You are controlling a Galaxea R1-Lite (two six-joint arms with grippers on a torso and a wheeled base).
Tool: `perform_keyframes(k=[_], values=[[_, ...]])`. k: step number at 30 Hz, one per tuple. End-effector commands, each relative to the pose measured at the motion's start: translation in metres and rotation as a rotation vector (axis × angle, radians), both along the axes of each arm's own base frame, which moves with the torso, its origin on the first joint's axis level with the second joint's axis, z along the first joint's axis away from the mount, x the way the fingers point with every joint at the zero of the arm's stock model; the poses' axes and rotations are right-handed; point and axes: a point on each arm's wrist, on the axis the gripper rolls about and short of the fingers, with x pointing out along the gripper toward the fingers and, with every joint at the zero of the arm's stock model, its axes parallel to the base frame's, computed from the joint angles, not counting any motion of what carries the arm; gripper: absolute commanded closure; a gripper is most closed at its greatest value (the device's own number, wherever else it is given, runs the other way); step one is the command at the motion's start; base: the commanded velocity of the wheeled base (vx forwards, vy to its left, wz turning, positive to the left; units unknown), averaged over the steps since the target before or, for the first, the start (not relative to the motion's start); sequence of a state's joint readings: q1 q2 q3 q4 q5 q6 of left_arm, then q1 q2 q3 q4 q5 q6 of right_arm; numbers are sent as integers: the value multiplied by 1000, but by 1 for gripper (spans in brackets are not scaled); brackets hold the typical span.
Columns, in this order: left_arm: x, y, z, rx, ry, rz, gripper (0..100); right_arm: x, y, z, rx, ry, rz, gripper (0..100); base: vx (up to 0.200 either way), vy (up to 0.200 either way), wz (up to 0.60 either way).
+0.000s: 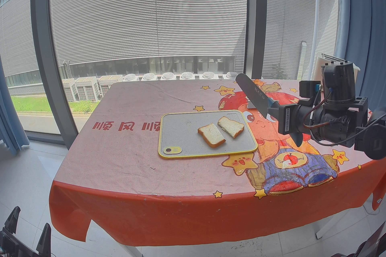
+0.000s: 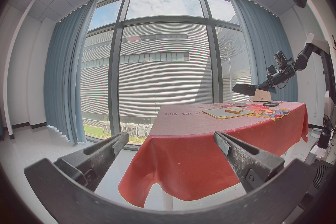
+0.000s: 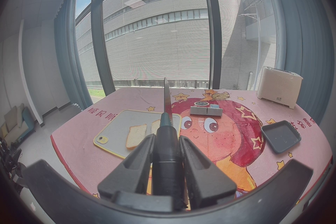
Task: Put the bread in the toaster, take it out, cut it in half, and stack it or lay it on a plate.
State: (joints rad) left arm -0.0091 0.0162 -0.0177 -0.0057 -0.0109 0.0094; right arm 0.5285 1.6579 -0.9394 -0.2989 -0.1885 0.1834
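Two halves of toasted bread (image 1: 211, 135) (image 1: 231, 127) lie side by side on the grey, yellow-rimmed cutting board (image 1: 181, 137) at the table's middle. My right gripper (image 1: 281, 113) hangs above the table to the right of the board, shut on the handle of a dark knife (image 1: 253, 94) whose blade points up and toward the board. In the right wrist view the knife (image 3: 167, 102) runs straight out from the right gripper (image 3: 167, 146), with the bread (image 3: 136, 135) beyond it. My left gripper (image 2: 171, 146) is open, low and well off the table's left front corner.
A cream toaster (image 3: 279, 86) stands at the table's far right corner. A dark square plate (image 3: 281, 136) lies nearer, on the right. A small grey knife holder (image 3: 206, 109) sits behind the board. The pink cloth (image 1: 120, 157) left of the board is bare.
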Motion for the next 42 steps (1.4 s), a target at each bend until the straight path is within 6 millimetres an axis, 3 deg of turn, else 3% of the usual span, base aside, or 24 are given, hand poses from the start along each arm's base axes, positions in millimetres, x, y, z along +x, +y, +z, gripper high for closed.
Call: perform_keyframes(k=[1,14,22,39,42], values=[[0,0,-5,0,1,0,0,2,0,-2,-2,5,-4,100,0,0,0],[0,0,-5,0,1,0,0,4,0,-8,-15,23,-15,100,0,0,0],[0,0,-5,0,1,0,0,-1,-15,-16,-33,32,-80,100,0,0,0],[0,0,-5,0,1,0,0,-2,-22,-19,17,-57,-91,100,0,0,0],[0,0,-5,0,1,0,0,1,-31,-16,20,-68,-119,100,0,0,0]])
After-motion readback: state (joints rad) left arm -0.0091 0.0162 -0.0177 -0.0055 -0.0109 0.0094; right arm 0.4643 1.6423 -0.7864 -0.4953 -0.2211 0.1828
